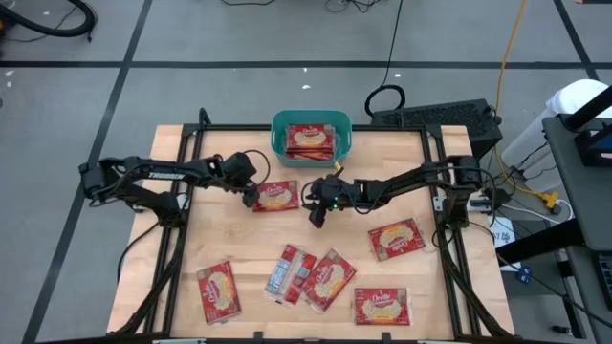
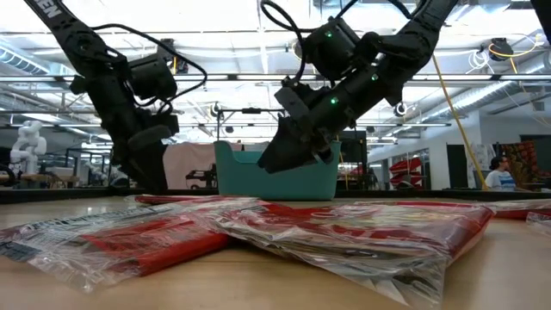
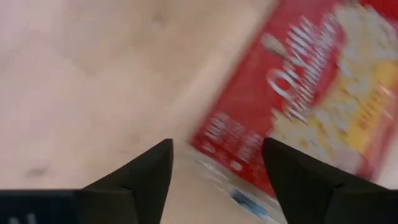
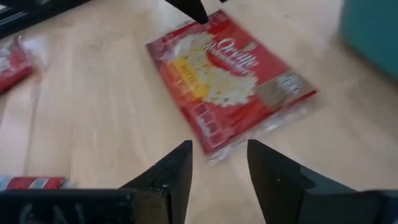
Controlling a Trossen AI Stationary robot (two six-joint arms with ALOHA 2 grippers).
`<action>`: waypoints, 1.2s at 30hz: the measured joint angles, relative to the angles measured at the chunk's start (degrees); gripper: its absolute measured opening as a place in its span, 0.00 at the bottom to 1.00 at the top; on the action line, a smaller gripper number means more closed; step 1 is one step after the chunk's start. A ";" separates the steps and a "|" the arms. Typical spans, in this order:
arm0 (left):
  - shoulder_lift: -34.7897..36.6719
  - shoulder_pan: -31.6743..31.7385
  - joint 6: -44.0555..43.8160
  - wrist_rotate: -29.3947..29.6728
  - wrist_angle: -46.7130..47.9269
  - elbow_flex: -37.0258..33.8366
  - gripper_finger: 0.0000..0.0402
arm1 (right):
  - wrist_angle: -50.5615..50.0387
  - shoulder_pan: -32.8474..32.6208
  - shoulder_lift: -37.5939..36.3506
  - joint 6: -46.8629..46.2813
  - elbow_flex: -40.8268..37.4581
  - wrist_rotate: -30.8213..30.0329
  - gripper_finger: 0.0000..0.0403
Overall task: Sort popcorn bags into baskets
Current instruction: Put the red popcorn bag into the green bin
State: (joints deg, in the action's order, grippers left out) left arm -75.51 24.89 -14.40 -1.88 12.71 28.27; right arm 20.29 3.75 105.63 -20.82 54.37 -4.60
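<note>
Honestly, the left gripper (image 1: pixel 251 199) sits fingers apart and empty right at the 9 o'clock edge of the popcorn bag (image 1: pixel 276 196) lying flat mid-table, just 6 o'clock of the teal basket (image 1: pixel 282 122), which already holds a bag or more. The right gripper (image 1: pixel 318 216) hangs parted and empty too, just off that bag's 4 o'clock corner, arm stretched in from 3 o'clock. I'd guess these packets are light, floppy and slick in crinkly wrap, so pinching the loose sealed edge beats squeezing the flat middle.
</note>
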 joint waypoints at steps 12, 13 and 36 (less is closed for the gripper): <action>-3.52 -3.98 2.15 -6.18 -7.40 0.15 0.43 | 2.82 -0.09 6.09 -5.26 0.00 0.20 0.50; -2.50 -3.71 2.20 -6.13 -6.48 0.29 0.42 | 2.59 -0.09 6.07 -4.71 0.00 0.20 0.51; -6.91 -6.24 -1.61 -3.35 -11.36 0.17 0.87 | 1.25 -0.11 6.07 -0.33 0.00 0.13 0.36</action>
State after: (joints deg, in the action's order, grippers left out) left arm -82.42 18.65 -16.01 -5.23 1.35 28.45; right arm 21.54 3.64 111.70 -21.15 54.37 -4.47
